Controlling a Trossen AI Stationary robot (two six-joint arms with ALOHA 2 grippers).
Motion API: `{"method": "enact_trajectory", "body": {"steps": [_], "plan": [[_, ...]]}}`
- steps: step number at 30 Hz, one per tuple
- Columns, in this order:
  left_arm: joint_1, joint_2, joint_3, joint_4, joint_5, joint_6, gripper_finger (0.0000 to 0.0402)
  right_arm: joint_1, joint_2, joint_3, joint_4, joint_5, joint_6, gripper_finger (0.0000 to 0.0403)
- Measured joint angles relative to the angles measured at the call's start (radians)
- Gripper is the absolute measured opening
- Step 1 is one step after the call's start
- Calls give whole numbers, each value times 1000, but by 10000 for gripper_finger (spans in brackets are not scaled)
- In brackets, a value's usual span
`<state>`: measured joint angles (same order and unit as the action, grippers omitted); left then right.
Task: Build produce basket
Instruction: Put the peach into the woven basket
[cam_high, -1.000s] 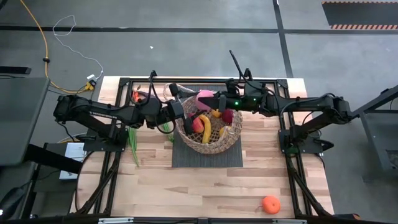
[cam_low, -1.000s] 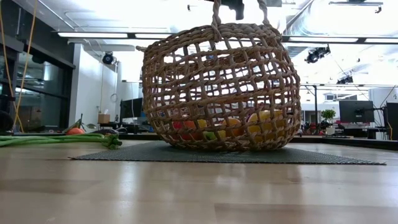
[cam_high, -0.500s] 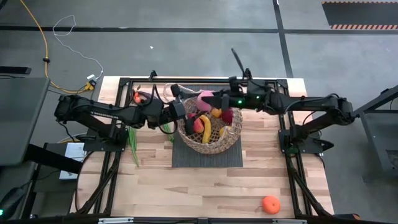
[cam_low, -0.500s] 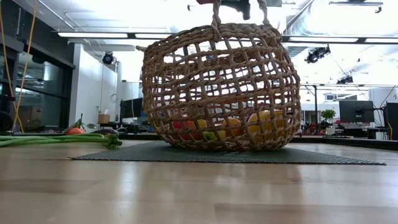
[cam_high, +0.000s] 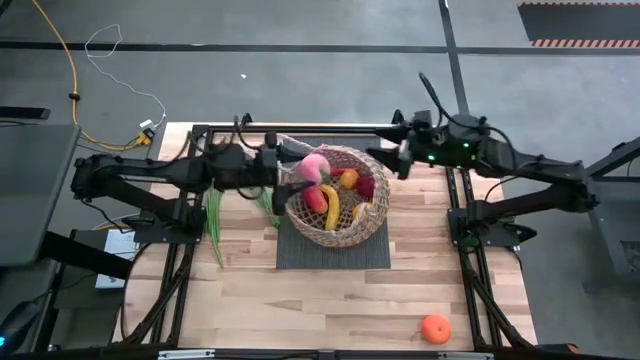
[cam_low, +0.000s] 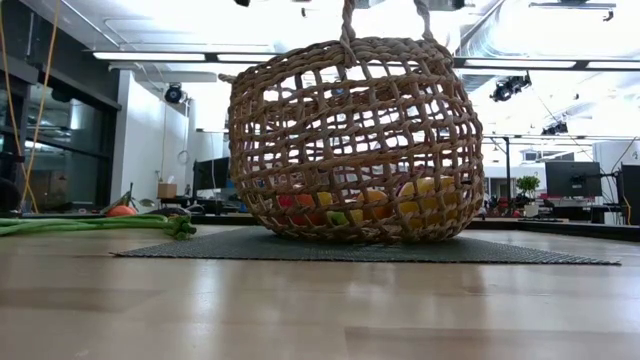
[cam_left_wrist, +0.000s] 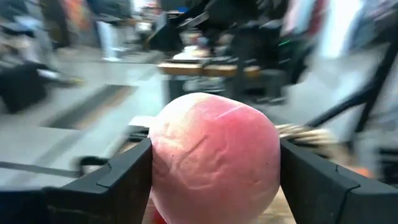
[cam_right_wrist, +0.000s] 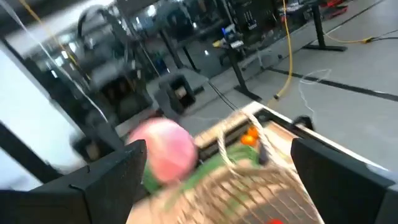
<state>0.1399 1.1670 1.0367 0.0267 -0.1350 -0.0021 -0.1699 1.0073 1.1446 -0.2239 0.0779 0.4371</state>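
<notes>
Basket (cam_high: 337, 208) of tan woven rope stood on a dark mat (cam_high: 333, 251) at the middle of the table (cam_high: 300, 310), toward its far side. In the low view its open weave (cam_low: 345, 140) showed yellow, orange and red pieces lying at the bottom. From above, a yellow banana (cam_high: 330, 204), a red fruit (cam_high: 316, 199), a small orange piece (cam_high: 349, 179) and a dark red piece (cam_high: 366, 186) lay inside it.

The left gripper (cam_high: 297, 178) was over the far-left rim of the basket and was closed on a pink fruit (cam_high: 316, 165). In the left wrist view this pink fruit (cam_left_wrist: 214, 155) sat tight between the two dark fingers (cam_left_wrist: 115, 177), touching both.

The right gripper (cam_high: 397, 155) was above the table just beside the far-right rim of the basket, and its fingers (cam_right_wrist: 102, 180) were wide apart with nothing between them. Its own camera saw the pink fruit (cam_right_wrist: 165, 152) and the basket's rim (cam_right_wrist: 249, 165) farther off.

Long green bean stalks (cam_high: 213, 220) lay on the table left of the mat, and they showed also in the low view (cam_low: 95, 225). An orange (cam_high: 435, 328) lay alone near the right front corner, well apart from the basket.
</notes>
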Motion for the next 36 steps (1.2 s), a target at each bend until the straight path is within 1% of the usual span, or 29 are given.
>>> {"method": "enact_trajectory", "body": {"steps": [3,5,7,9,12,15,17,23,29,32,36], "plan": [[31,-41,-4,11,138,-92,284,0,-48,0,-129,0,-29,387],[53,-69,-24,29,188,-152,284,0,-71,0,-210,0,-3,387],[73,-91,-50,61,215,-205,284,0,-92,0,-254,0,11,387],[85,-105,-80,96,221,-250,284,8,-112,0,-259,-20,-40,387],[96,-119,-134,153,221,-300,284,35,-137,0,-262,-83,-177,388],[92,-120,-158,184,221,-313,284,59,-164,-12,-264,-123,-274,388],[86,-120,-159,178,218,-311,284,71,-184,-36,-266,-141,-302,388],[82,-116,-159,178,213,-310,284,79,-247,-111,-219,-143,-289,388],[82,-96,-159,180,211,-324,284,79,-274,-114,-205,-137,-269,388],[82,-55,-137,167,211,-370,285,79,-277,-114,-205,-135,-255,388],[82,52,-49,101,217,-379,285,79,-271,-114,-207,-135,-255,388]]}}
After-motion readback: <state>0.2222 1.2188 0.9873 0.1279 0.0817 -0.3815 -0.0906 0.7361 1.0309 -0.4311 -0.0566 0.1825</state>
